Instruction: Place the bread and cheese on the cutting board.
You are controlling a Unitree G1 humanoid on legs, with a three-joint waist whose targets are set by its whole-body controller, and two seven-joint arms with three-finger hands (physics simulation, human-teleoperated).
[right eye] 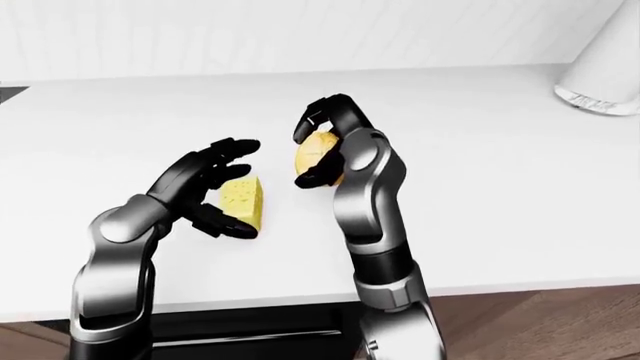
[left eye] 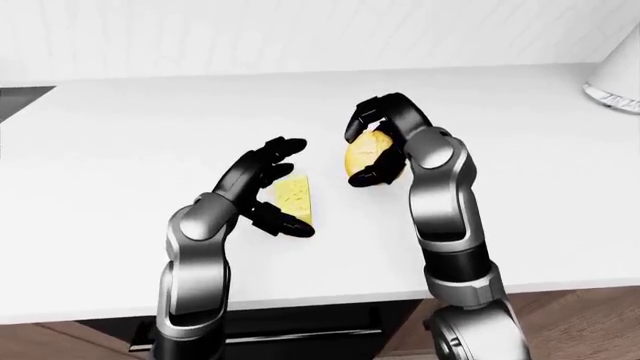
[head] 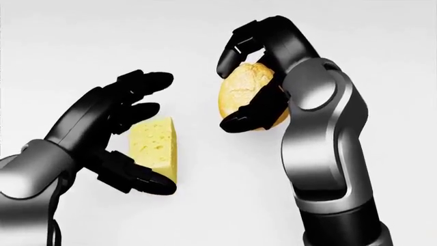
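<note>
The right robot hand (head: 249, 77) has its fingers wrapped around the bread (head: 244, 95), holding it above the white surface (left eye: 120, 135). The left robot hand (head: 126, 130) is spread open about the cheese (head: 155, 146), which stands on the surface; whether a fingertip touches the wedge is hard to tell.

White counter (left eye: 120, 135) under me, pale panelled wall (left eye: 300, 30) above its top edge. Dark cabinet front (left eye: 290, 334) below its near edge, wood floor (left eye: 570, 322) at lower right.
</note>
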